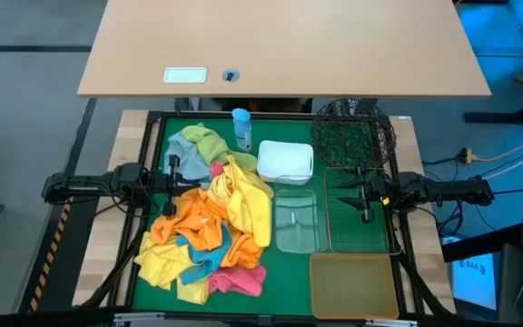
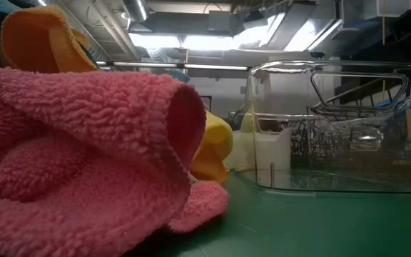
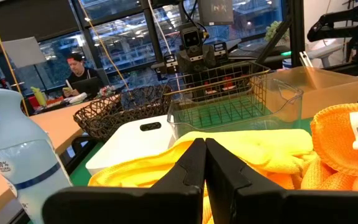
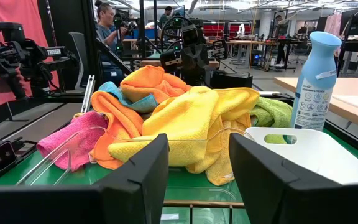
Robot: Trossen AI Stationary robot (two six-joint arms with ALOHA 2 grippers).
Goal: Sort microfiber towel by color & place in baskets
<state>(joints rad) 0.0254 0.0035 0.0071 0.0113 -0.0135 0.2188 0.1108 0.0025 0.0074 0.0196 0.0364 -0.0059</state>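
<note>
Microfiber towel [image 1: 209,225] heap sits on the tabletop's left half, baskets [image 1: 361,218] empty beside it; left gripper [image 1: 172,173] fingers pressed together above it, right gripper [image 1: 363,202] fingers apart. Open left wide, pinch one cloth only.

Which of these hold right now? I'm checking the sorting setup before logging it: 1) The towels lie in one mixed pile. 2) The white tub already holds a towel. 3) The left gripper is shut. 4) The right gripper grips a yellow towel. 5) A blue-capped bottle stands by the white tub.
1) The towels lie in one mixed pile: true.
2) The white tub holds a towel: false, it shows nothing inside.
3) The left gripper is shut: true, its fingers meet over the pile's edge.
4) The right gripper grips a yellow towel: false, it is open over the wire basket, holding nothing.
5) A bottle stands by the white tub: true.
</note>
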